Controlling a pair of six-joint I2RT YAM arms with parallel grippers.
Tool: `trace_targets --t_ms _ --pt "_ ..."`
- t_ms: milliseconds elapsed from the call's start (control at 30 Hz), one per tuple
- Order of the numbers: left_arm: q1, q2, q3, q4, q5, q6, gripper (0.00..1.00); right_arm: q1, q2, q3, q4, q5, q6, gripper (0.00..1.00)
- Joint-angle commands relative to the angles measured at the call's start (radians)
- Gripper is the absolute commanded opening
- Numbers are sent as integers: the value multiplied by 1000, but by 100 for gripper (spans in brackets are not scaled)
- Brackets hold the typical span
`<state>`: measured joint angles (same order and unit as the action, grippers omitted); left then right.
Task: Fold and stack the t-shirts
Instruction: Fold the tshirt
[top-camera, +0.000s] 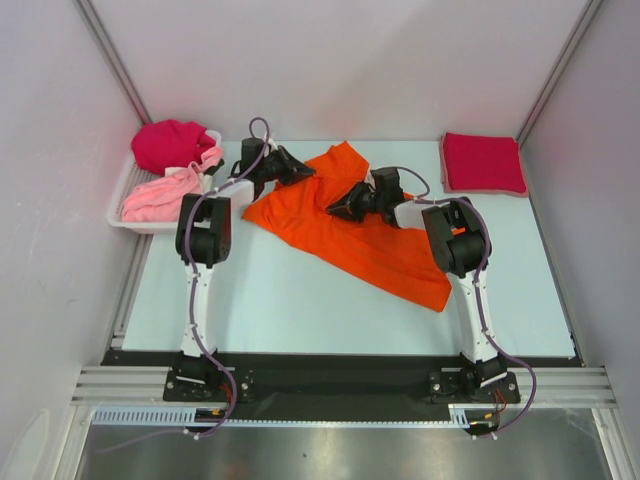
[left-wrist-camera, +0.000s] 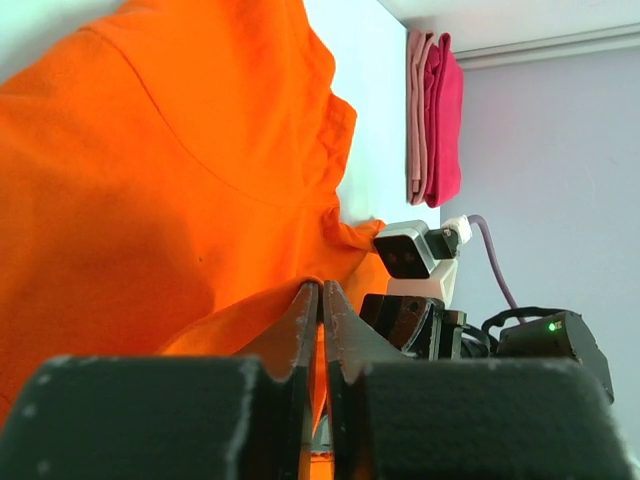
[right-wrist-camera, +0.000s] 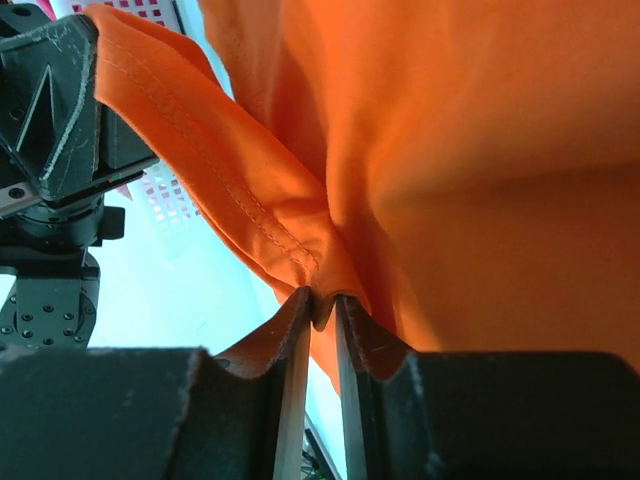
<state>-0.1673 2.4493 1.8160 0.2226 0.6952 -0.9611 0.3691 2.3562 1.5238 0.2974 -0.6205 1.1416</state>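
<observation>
A bright orange t-shirt (top-camera: 375, 250) lies crumpled and partly spread across the middle of the table. My left gripper (top-camera: 292, 170) is at its back left edge. In the left wrist view the left gripper (left-wrist-camera: 321, 290) has its jaws nearly together, with orange t-shirt cloth (left-wrist-camera: 150, 180) in the thin gap. My right gripper (top-camera: 338, 208) sits on the shirt's middle. The right wrist view shows the right gripper (right-wrist-camera: 320, 302) pinching a hemmed fold of the orange t-shirt (right-wrist-camera: 480, 150) at its tips. A crimson t-shirt (top-camera: 483, 163) lies folded at the back right.
A white tray (top-camera: 125, 205) at the back left holds a magenta t-shirt (top-camera: 170, 143) and a pale pink t-shirt (top-camera: 160, 197), both bunched. The two grippers are close together, facing each other. Grey walls close in the table on three sides.
</observation>
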Motion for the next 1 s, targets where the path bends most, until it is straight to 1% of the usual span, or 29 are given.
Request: trace_targets --t_ms 0,67,100,200,267,300,433,500,533,567,633,667,700,733,767,800,833,867,900,967 --pt "-9 13 48 8 17 -1 10 -5 -58 -4 -1 34 9 22" --pt "-9 14 58 -40 7 30 13 -9 -60 -2 -33 42 7 24" --pt "-9 14 81 -73 0 47 18 -12 -64 -2 -46 50 6 25" --pt "-8 14 140 -205 -39 111 29 -28 -75 19 -121 70 -22 30" --pt "-8 10 176 -323 -74 162 34 -41 -90 29 -173 80 -45 33" --pt "-8 -4 202 -351 -82 177 38 -45 -95 30 -182 84 -48 34" --pt "-3 -76 215 -423 -97 225 44 -67 -153 18 -260 87 -86 33" --pt "3 -119 201 -463 -117 271 45 -76 -185 12 -326 88 -147 34" --pt "5 -169 192 -488 -131 294 45 -81 -202 9 -357 90 -170 34" --pt "6 -194 181 -543 -146 344 47 -84 -237 1 -410 91 -190 36" --pt "15 -272 125 -607 -186 390 53 -94 -274 -8 -490 110 -281 43" --pt "20 -306 94 -618 -194 427 55 -99 -309 -7 -608 120 -320 47" --pt "32 -335 18 -629 -201 442 57 -110 -331 -17 -656 139 -354 48" --pt "38 -364 -25 -635 -206 458 59 -111 -365 -39 -696 154 -423 48" --pt "44 -433 -70 -643 -210 490 61 -113 -402 -66 -755 175 -449 50" --pt "58 -462 -152 -652 -218 508 64 -116 -487 -147 -770 201 -469 53" --pt "64 -493 -193 -661 -233 527 65 -124 -532 -190 -780 203 -502 54" --pt "74 -542 -231 -680 -241 559 65 -130 -573 -232 -806 206 -513 55" --pt "92 -568 -306 -681 -249 570 66 -131 -669 -328 -814 214 -523 56" --pt "112 -610 -380 -681 -252 585 66 -142 -763 -426 -822 220 -525 60"
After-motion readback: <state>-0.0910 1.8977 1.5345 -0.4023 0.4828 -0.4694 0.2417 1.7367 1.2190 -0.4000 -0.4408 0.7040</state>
